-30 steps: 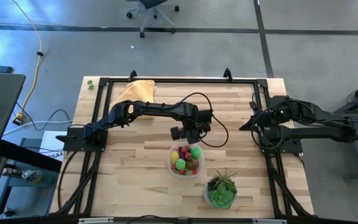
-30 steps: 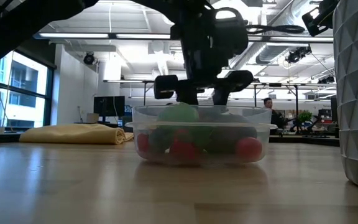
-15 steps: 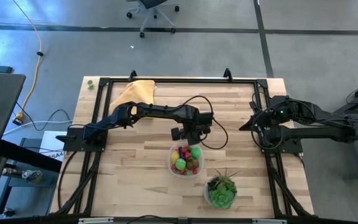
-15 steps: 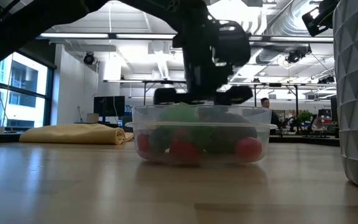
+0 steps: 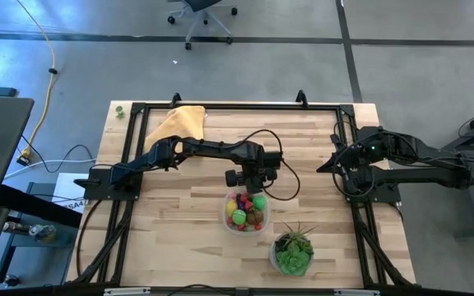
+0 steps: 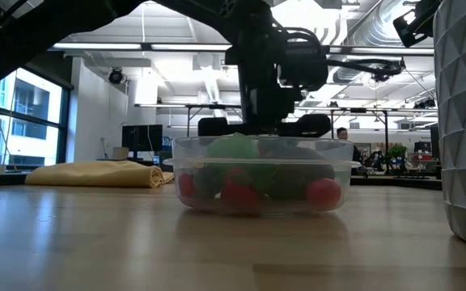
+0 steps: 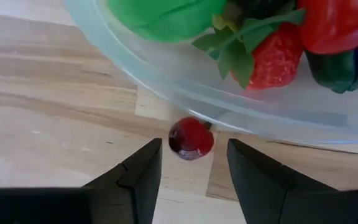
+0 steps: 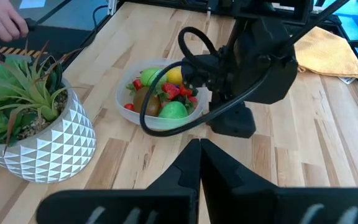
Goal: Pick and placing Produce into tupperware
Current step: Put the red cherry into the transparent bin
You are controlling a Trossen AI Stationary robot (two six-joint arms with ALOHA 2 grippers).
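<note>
Red and small, 1 cherry [image 7: 191,137] lies on the wooden table [image 5: 171,214], just outside the tupperware [image 5: 246,210] wall, near the table's middle. Left gripper [image 7: 191,167] hangs over it, fingers wide, holding nothing. It should descend straight and close gently, because the round fruit can roll. Right gripper [image 8: 199,163], closed, waits at the right edge.

We find no legible text, label, brand, number or sign anywhere in these views, whether on the table, the arms, the container or the room behind, except a few letters on a partly hidden white sign at the table's left edge.
</note>
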